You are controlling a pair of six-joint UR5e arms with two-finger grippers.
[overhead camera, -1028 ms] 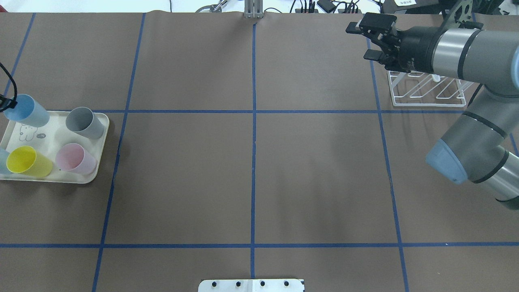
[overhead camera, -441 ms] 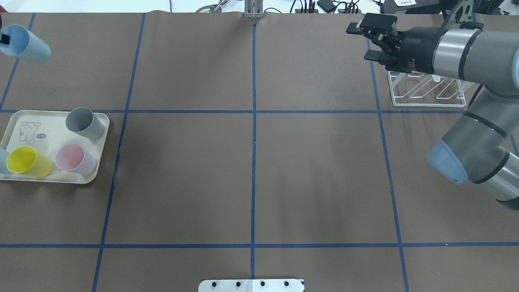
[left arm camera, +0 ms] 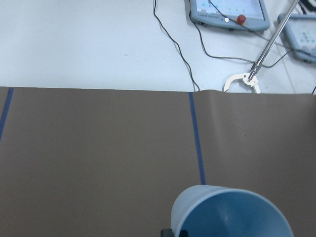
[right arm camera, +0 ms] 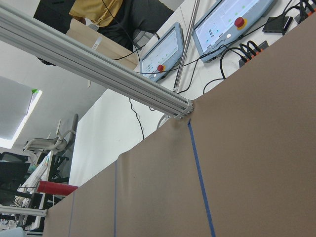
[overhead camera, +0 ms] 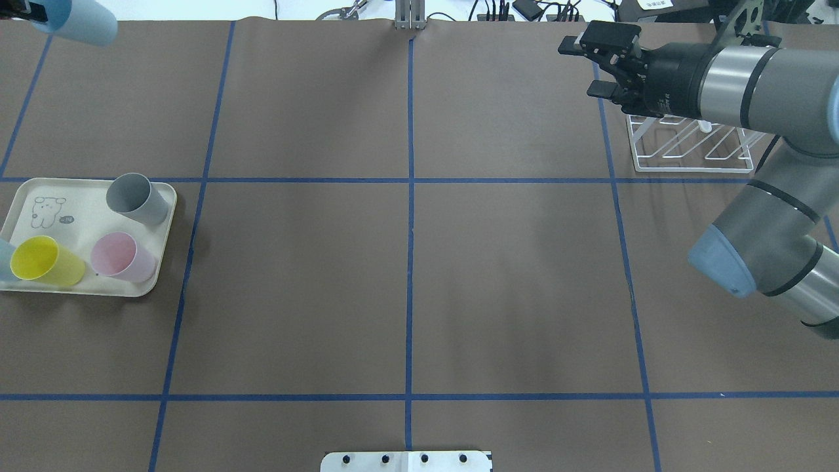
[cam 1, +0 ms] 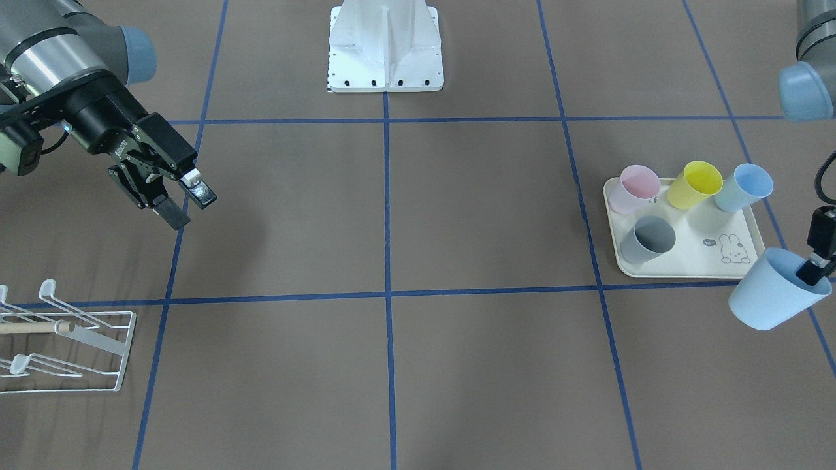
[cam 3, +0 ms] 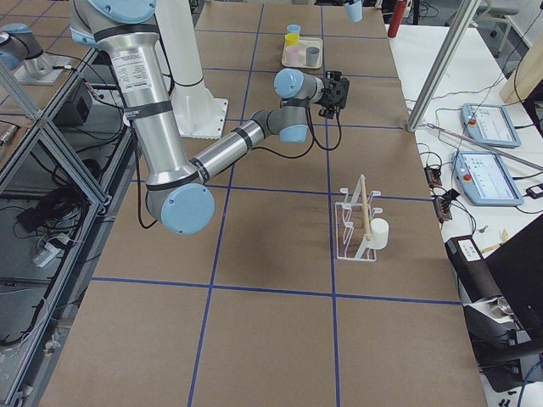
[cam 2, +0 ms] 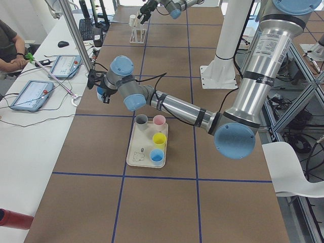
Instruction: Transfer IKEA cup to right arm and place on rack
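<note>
The left fingers pinch the rim of the light blue cup, held above the tabletop's far left corner, beyond the tray. The right fingers are spread wide and empty, near the rack.

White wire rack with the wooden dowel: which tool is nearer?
Right. The right tool hovers beside the white wire rack; the left tool, gripping a light blue plastic cup, is at the table's opposite end.

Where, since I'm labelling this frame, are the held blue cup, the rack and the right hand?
held blue cup [cam 1: 771, 297], exterior front-facing view, on its outer wall.
rack [cam 1: 39, 327], exterior front-facing view, on its wooden dowel.
right hand [cam 1: 191, 209], exterior front-facing view, midway between its open fingertips.
</note>
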